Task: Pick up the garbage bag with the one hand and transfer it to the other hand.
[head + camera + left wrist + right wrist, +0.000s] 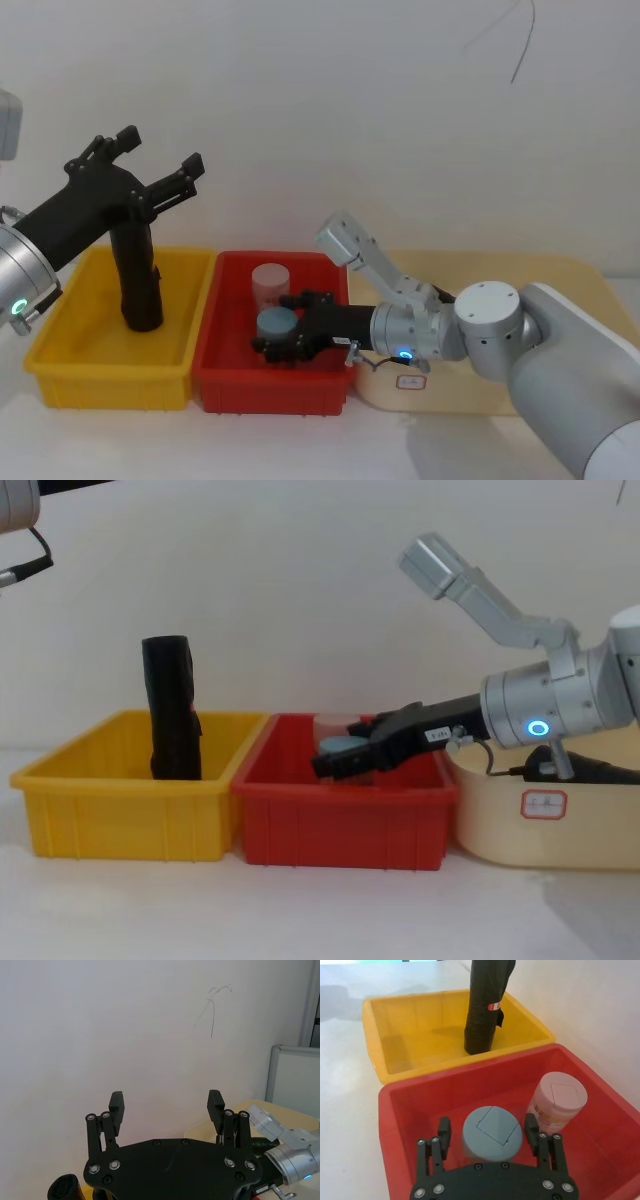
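Nearest the lens, right gripper (275, 345) reaching into red bin (225, 385), jaws spread wide either side of grey-lidded jar (492, 1132), not closed on it; pink-lidded jar (558, 1097) just beside. Yellow bin (60, 375) touching the red one, holding garbage bag (137, 275) upright, long axis vertical, base on the bin floor. Left gripper (165, 155) raised above it, jaws wide, holding nothing. Cream tub (545, 820) at right. White counter, plain white wall behind.

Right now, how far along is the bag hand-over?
Nothing looks done: neither gripper holds anything. The left gripper hangs open above the yellow bin, where a black roll stands. The right gripper sits open around a grey-lidded jar in the red bin. Pick-up and transfer both remain.
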You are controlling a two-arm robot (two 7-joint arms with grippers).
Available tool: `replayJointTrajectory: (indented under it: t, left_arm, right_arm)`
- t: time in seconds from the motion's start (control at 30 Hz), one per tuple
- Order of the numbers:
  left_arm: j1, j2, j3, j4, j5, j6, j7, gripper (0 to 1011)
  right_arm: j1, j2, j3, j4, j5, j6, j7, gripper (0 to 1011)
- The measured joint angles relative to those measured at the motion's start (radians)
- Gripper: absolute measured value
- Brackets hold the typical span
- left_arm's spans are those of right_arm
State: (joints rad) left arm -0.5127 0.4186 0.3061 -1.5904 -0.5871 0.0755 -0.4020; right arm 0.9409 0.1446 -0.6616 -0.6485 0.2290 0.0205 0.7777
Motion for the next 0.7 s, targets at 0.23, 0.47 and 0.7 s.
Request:
replayJointTrajectory:
  t: [0.23,0.47,0.7]
  left_arm:
    - [0.0,0.0,0.0,0.0,0.0,0.0,0.0,1001]
    - [0.0,0.0,0.0,0.0,0.0,0.0,0.0,1001]
    - [0.0,0.0,0.0,0.0,0.0,0.0,0.0,1001]
  right_arm:
    - [0.009,-0.009,0.0,0.018,-0.009,-0.003,0.001,752]
    - [0.01,-0.01,0.003,0.013,-0.015,0.0,0.003,676]
    - [-0.003,0.006,0.016,-0.043,-0.017,0.012,-0.001,676]
